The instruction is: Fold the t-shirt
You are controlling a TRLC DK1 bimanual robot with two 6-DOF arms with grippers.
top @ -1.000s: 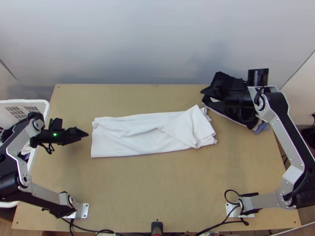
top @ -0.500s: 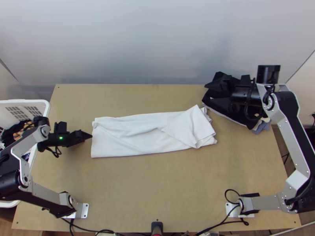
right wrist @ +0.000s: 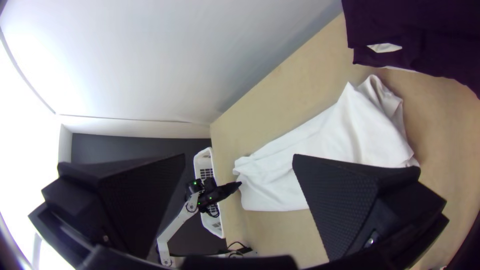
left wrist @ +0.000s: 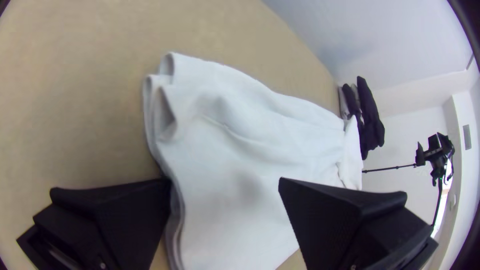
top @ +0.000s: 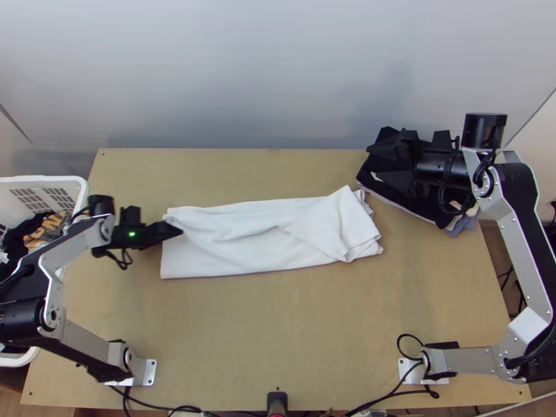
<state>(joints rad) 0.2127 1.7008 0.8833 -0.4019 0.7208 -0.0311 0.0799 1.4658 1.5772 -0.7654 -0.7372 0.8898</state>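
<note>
Pale wood covers the table [top: 278,333], with a plain grey-white wall [top: 243,76] behind it. On it lies the shirt [top: 236,243], white and folded into a long strip running left to right, lightly wrinkled along its length. Its right end carries a slanting flap, with several layers showing loosely past it. At the shirt's left end, the far corner is a little bunched, and the layers curl open there.

Just over the shirt's left end is the left gripper [top: 174,232], its fingers spread wide and gripping nothing. One finger is above the cloth, the other by the end edge; whether that one touches the fabric is hard to say from here, though it looks very close.

Beyond the shirt's right end, toward the wall, sits a pile [top: 425,210] of folded clothes, mostly black, with some grey-blue and white at the edges. The right gripper [top: 372,162] is over the pile, its fingers well apart with nothing between them.

Left of the shirt, past the left arm, stands a white basket [top: 81,186] at the table's side, with dark clothes in it and a yellowish patch among them.
</note>
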